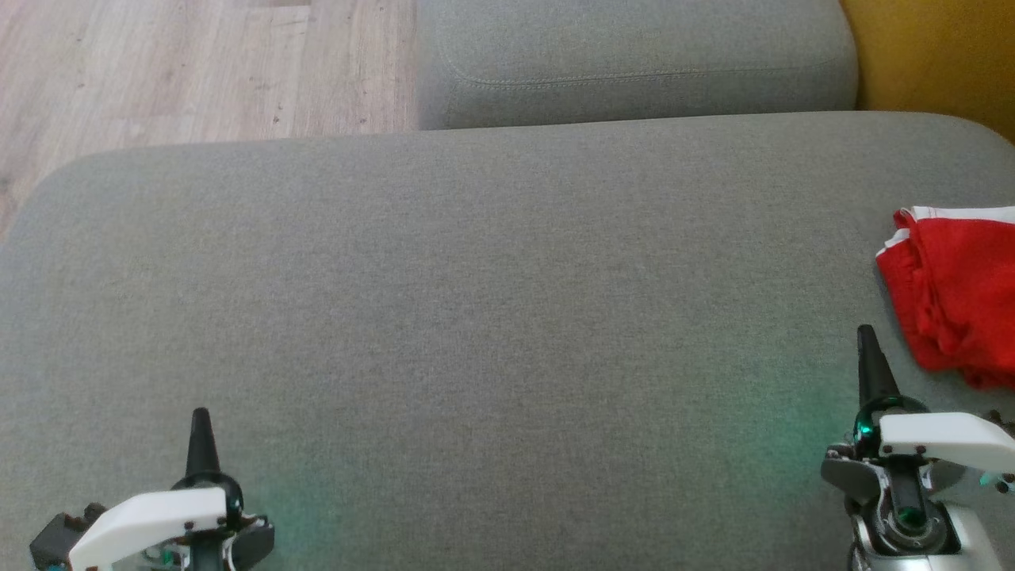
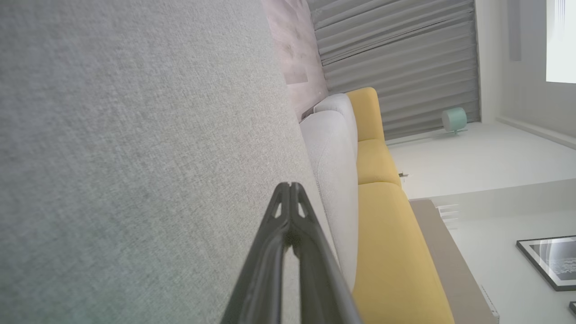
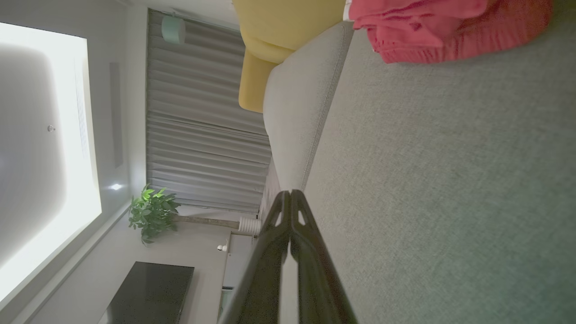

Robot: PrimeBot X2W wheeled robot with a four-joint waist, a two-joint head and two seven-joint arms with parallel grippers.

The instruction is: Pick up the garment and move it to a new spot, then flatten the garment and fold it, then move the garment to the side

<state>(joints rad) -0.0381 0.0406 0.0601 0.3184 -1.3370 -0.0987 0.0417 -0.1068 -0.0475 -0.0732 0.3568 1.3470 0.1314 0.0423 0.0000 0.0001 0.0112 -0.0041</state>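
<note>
Where the head view looked down on the wide grey seat cushion (image 1: 476,277), the red garment (image 1: 955,293) lay bunched at the cushion's far right. White trim (image 1: 963,212) showed along its upper edge, and the frame cut part of it off.

The right gripper (image 1: 867,333) sat at lower right, near the garment's lower left edge and not touching it. Its two dark fingers (image 1: 870,365) were pressed together into a single point, holding nothing. The left gripper (image 1: 201,416) sat at lower left, well apart from the garment, pinched tight and empty too. Both pointed up the frame over bare fabric. A faint green glow (image 1: 301,492) tinted the cushion beside each gripper's base.

Beyond the cushion were a second grey cushion (image 1: 634,55), pale wooden floor (image 1: 198,63) to its left, and a strip of yellow sofa (image 1: 936,55) in the upper right corner.

Right wrist view: the fingertips met with no gap at the tip and the cushion stretched ahead, with the garment crumpled in folds near its far end. A potted plant (image 3: 150,211) and a pleated grey curtain (image 3: 202,135) showed in the room behind.

Left wrist view: the fingertips were closed the same way over plain grey fabric, and a framed picture (image 2: 549,261) showed against a white wall (image 2: 495,270)
</note>
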